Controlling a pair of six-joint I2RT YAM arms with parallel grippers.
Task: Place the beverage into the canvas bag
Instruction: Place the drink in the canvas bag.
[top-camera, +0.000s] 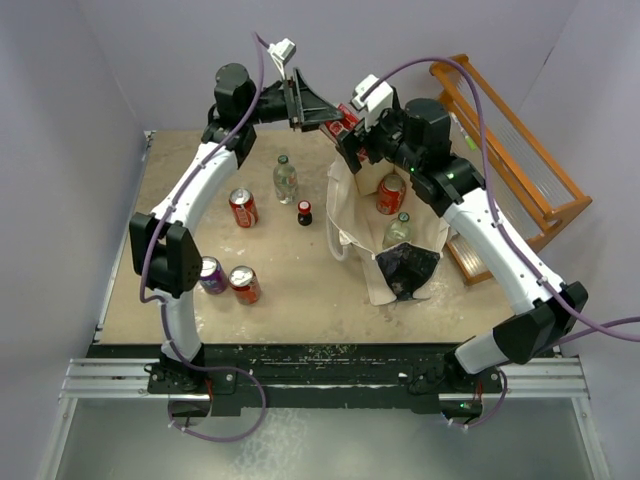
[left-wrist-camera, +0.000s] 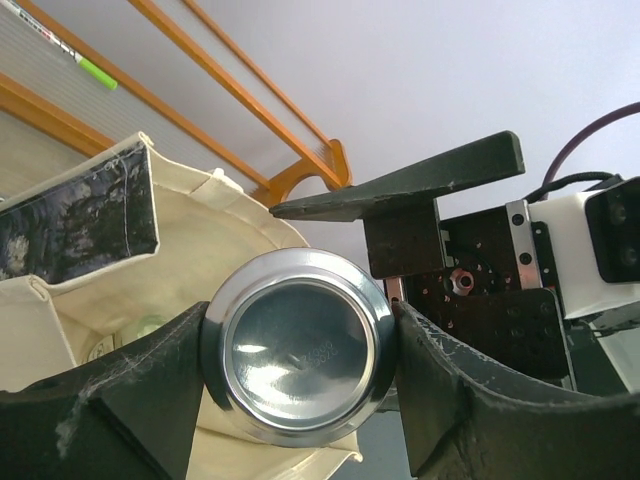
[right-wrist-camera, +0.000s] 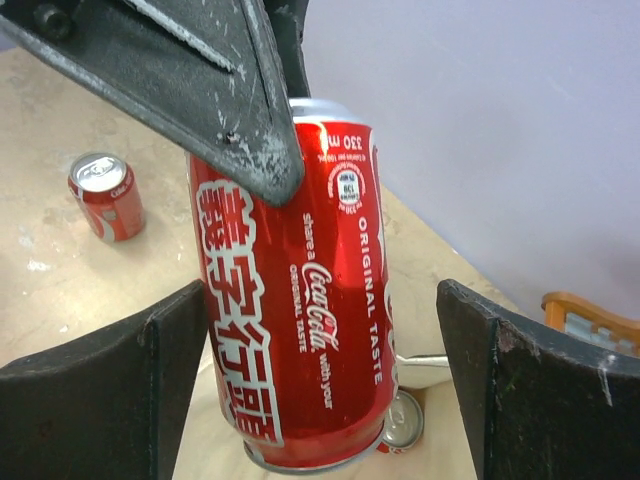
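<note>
My left gripper (top-camera: 322, 110) (left-wrist-camera: 300, 345) is shut on a red Coca-Cola can (top-camera: 347, 119) (left-wrist-camera: 298, 345) and holds it in the air above the far rim of the cream canvas bag (top-camera: 352, 215) (left-wrist-camera: 190, 235). In the right wrist view the can (right-wrist-camera: 300, 300) hangs upright between the fingers of my right gripper (top-camera: 358, 142) (right-wrist-camera: 320, 380), which is open: its left finger is at the can's side and its right finger stands clear of it. The bag stands open and holds a red can (top-camera: 390, 193) and a clear bottle (top-camera: 398, 230).
On the table left of the bag are a clear bottle (top-camera: 285, 178), a red can (top-camera: 243, 207) (right-wrist-camera: 105, 195), a small dark bottle (top-camera: 304, 212), a purple can (top-camera: 212, 274) and another red can (top-camera: 244, 284). An orange wooden rack (top-camera: 520, 160) (left-wrist-camera: 290, 175) stands at the right.
</note>
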